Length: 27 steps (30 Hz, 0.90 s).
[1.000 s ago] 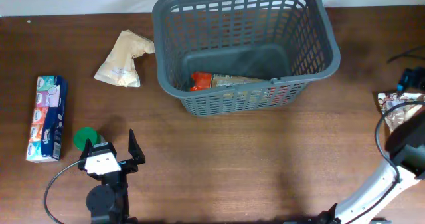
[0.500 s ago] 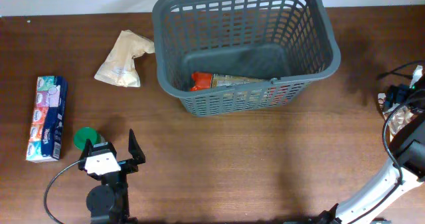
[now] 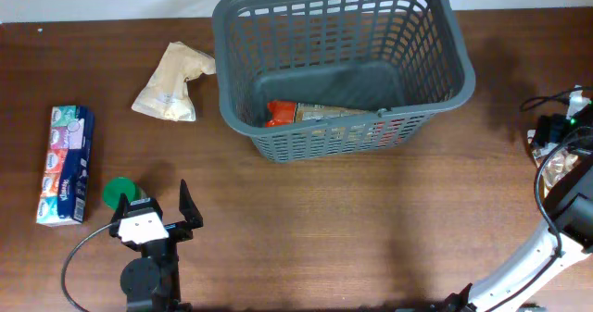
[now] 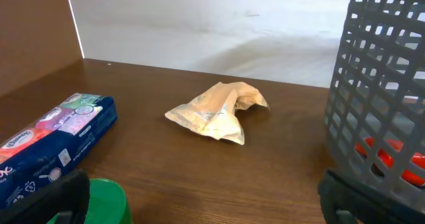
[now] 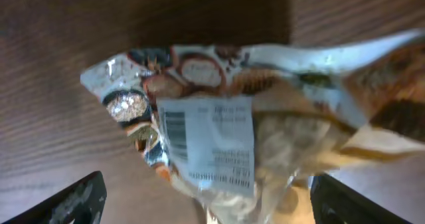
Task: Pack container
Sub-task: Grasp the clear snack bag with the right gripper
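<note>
The container (image 3: 343, 138) is a dark grey lattice basket at the back centre; its corner also shows in the left wrist view (image 4: 392, 84). Inside it lie a red packet (image 3: 280, 114) and a beige packet (image 3: 326, 114). My right gripper (image 3: 554, 141) is open at the far right edge, its fingers (image 5: 206, 204) spread on either side of a crinkled printed snack bag (image 5: 219, 137), also in the overhead view (image 3: 560, 168). My left gripper (image 3: 157, 221) is open and empty (image 4: 212, 207) at the front left, next to a green cup (image 3: 118, 193).
A beige paper pouch (image 3: 172, 82) lies left of the basket, also in the left wrist view (image 4: 216, 111). A blue tissue pack (image 3: 65, 164) lies at the far left (image 4: 56, 141). The green cup (image 4: 93, 201) sits by my left finger. Cables trail from the right arm.
My right gripper has moved left and down over the snack bag, now covering most of it in the overhead view. The left arm has not moved.
</note>
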Tool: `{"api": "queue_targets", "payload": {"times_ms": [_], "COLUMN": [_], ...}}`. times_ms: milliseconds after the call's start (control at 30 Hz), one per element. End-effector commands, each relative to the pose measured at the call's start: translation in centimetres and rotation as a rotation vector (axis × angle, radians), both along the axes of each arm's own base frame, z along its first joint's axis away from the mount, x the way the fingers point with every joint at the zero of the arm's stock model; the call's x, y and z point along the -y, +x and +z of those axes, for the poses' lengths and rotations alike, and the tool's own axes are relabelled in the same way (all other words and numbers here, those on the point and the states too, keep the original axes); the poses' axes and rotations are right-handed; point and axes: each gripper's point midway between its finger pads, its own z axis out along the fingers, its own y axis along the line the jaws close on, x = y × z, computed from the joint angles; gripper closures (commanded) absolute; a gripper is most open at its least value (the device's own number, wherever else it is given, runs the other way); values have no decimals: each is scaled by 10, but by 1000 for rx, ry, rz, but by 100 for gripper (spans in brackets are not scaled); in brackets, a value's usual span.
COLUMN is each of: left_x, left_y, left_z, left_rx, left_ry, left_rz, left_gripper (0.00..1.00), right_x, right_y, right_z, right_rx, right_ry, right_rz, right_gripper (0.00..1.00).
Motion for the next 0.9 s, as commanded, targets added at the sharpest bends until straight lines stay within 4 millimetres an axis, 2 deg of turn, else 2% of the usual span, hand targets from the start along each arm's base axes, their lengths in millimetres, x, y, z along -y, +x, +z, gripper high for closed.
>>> {"api": "queue_targets", "payload": {"times_ms": [0, 267, 333, 400, 433, 500, 733, 867], "left_x": [-3, -3, -3, -3, -3, -3, -3, -3], "left_y": [0, 0, 0, 0, 0, 0, 0, 0], "left_z": [-2, -2, -2, -2, -2, -2, -3, -2], "left_rx": [3, 3, 3, 3, 3, 3, 2, 3], "left_ry": [-9, -9, -9, -9, -9, -9, -9, -9], "left_rz": [16, 16, 16, 16, 16, 16, 16, 16], "left_gripper": [1, 1, 1, 1, 1, 1, 1, 1], "right_x": [-7, -20, -25, -29, -31, -35, -49, -54], "right_y": [-5, -22, -28, -32, -32, -28, -13, 7], "right_z": [-11, -50, -58, -64, -65, -65, -58, -36], "right_rx": [-8, -37, -47, -58, -52, -36, 8, 41], "right_ry": [27, 53, 61, 75, 85, 106, 160, 138], "right_rz": [5, -53, -64, -64, -63, -63, -80, -49], "right_gripper": [13, 14, 18, 41, 69, 96, 96, 96]}}
